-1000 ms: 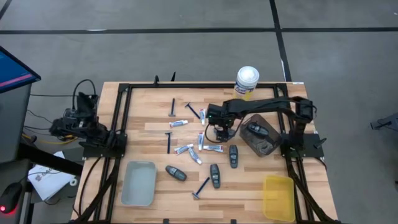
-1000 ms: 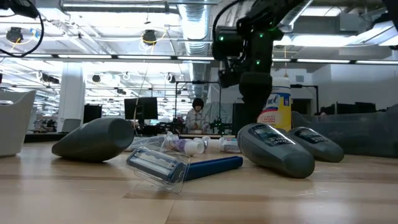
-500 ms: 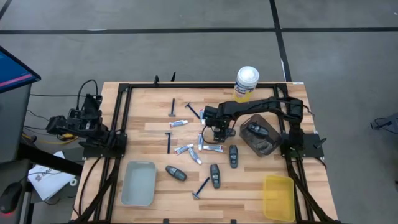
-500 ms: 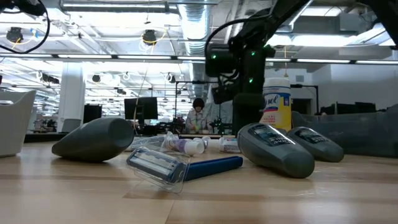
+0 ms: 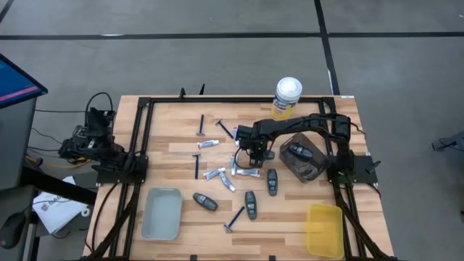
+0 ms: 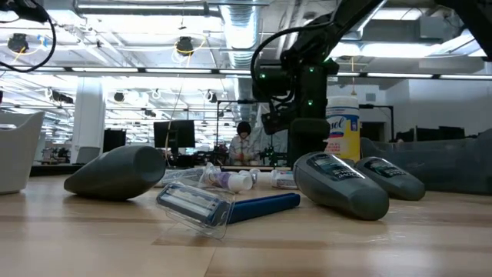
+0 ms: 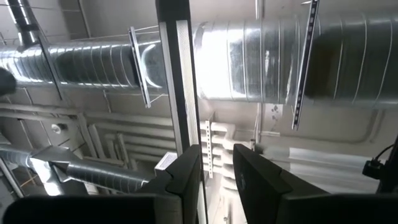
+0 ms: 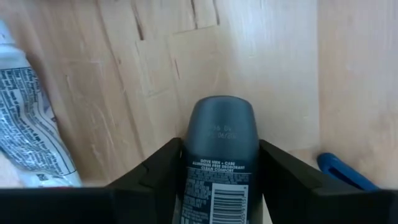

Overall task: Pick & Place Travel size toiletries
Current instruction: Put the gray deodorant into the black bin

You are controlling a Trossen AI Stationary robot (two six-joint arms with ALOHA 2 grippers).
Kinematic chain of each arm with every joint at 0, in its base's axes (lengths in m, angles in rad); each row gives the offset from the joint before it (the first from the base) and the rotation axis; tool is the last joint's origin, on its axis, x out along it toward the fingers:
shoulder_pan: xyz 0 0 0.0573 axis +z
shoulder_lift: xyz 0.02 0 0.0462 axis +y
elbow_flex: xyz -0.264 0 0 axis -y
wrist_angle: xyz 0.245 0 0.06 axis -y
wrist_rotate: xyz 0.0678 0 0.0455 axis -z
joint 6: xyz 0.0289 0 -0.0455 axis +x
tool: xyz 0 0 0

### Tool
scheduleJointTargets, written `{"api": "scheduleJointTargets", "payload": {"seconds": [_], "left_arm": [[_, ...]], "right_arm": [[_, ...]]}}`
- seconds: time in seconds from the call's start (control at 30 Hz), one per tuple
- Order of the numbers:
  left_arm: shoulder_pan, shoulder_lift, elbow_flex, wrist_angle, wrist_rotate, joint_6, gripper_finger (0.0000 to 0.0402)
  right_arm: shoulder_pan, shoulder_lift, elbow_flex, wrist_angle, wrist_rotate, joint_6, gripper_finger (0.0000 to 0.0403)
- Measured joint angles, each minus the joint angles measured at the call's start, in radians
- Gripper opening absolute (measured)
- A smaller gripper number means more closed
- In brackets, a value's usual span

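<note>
My right gripper (image 5: 254,154) stands mid-table, pointing down, shut on a dark grey oval container (image 8: 221,155). A white tube (image 8: 28,134) and a blue razor (image 8: 342,171) lie on the wood beside it. Flat on the table lie more tubes (image 5: 250,173), razors (image 5: 196,165) and oval containers (image 5: 272,181). The low view shows the nearest container (image 6: 338,185) and razor (image 6: 223,204) up front. My left gripper (image 7: 217,174) is parked off the table's left edge, pointing at the ceiling, its fingers a narrow gap apart. My right gripper pinches the oval container between its two fingers, one on each narrow side (image 8: 186,171), near the labelled end. The fingers come from above, pointing down. The container lies flat on the table between them.
A dark tray (image 5: 313,172) with containers in it sits by the right arm's base. A grey tray (image 5: 162,212) and a yellow tray (image 5: 324,230) stand at the near edge. A yellow canister (image 5: 288,96) stands at the far edge. A black frame rims the table.
My right gripper has come down lower over the tubes and shut on the container.
</note>
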Motion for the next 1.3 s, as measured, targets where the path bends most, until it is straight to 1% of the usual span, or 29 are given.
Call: {"api": "scheduleJointTargets", "payload": {"seconds": [0.23, 0.47, 0.7, 0.83, 1.0, 1.13, 1.3], "left_arm": [[0.000, -0.001, 0.000, 0.000, 0.000, 0.001, 0.0092], [0.000, -0.002, 0.000, 0.000, 0.000, 0.001, 0.0092], [0.000, -0.002, 0.000, 0.000, 0.000, 0.001, 0.0092], [0.000, -0.002, 0.000, 0.000, 0.000, 0.001, 0.0092], [0.000, -0.002, 0.000, 0.000, 0.000, 0.001, 0.0092], [0.000, -0.002, 0.000, 0.000, 0.000, 0.001, 0.0092], [0.000, -0.002, 0.000, 0.000, 0.000, 0.001, 0.0092]], "right_arm": [[-0.005, -0.062, -0.009, 0.017, -0.003, 0.012, 0.0170], [-0.032, -0.194, -0.006, 0.027, -0.006, 0.061, 0.0170], [-0.063, -0.368, -0.005, 0.014, -0.006, 0.133, 0.0170], [-0.083, -0.463, -0.004, -0.033, 0.009, 0.182, 0.0170], [-0.103, -0.543, -0.007, -0.163, 0.076, 0.235, 0.0170], [-0.108, -0.597, -0.085, -0.173, 0.082, 0.257, 0.0170], [-0.107, -0.656, -0.246, -0.165, 0.080, 0.312, 0.0170]]}}
